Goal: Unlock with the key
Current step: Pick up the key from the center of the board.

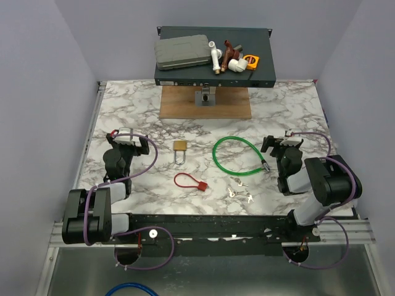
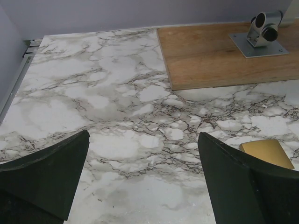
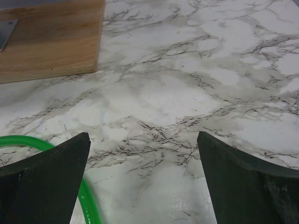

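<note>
My left gripper point(image 1: 131, 140) and right gripper point(image 1: 281, 143) gape empty. The small keys point(image 1: 239, 190) look thin, stiff, slippery; I'd pinch one's head.

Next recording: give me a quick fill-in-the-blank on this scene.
1. The brass padlock lies closer to the ____ arm.
2. The looped cable lock is coloured ____.
3. The small silver keys lie closer to the ____ arm.
4. The left gripper and right gripper both have their jaws ____.
Missing words: left; green; right; open.
</note>
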`<state>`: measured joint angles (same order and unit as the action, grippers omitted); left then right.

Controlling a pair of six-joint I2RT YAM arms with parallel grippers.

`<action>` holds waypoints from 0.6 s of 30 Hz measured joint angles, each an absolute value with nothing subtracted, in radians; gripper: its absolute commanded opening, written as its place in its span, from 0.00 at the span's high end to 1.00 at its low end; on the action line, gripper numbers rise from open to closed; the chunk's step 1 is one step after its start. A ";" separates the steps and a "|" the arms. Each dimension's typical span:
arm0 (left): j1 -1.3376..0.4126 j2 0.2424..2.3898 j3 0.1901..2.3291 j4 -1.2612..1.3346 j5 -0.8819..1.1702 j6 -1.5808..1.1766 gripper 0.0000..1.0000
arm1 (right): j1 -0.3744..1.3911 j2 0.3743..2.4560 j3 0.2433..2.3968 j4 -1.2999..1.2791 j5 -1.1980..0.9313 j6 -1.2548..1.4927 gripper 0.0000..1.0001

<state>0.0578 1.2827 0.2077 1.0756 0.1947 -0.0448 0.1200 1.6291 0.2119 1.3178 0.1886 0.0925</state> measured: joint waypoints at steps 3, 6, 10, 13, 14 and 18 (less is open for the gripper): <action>0.058 1.283 0.208 1.076 0.195 -0.045 0.01 | 0.120 1.629 0.212 1.318 0.196 0.094 0.00; 0.058 1.283 0.208 1.076 0.195 -0.045 0.01 | 0.120 1.629 0.213 1.317 0.220 0.097 0.00; 0.058 1.283 0.208 1.076 0.195 -0.045 0.01 | 0.121 1.621 0.218 1.302 0.259 0.104 0.00; 0.058 1.283 0.208 1.076 0.196 -0.044 0.01 | 0.128 1.557 0.276 1.176 0.292 0.105 0.00; 0.058 1.283 0.208 1.075 0.199 -0.042 0.01 | 0.130 1.528 0.313 1.111 0.303 0.108 0.00; 0.058 1.272 0.209 1.063 0.225 -0.030 0.01 | 0.131 1.414 0.464 0.900 0.329 0.176 0.00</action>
<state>0.0578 1.2724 0.2092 1.0630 0.2253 -0.0296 0.1314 1.4143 0.4644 0.9001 0.3290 0.1761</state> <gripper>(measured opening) 0.986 0.998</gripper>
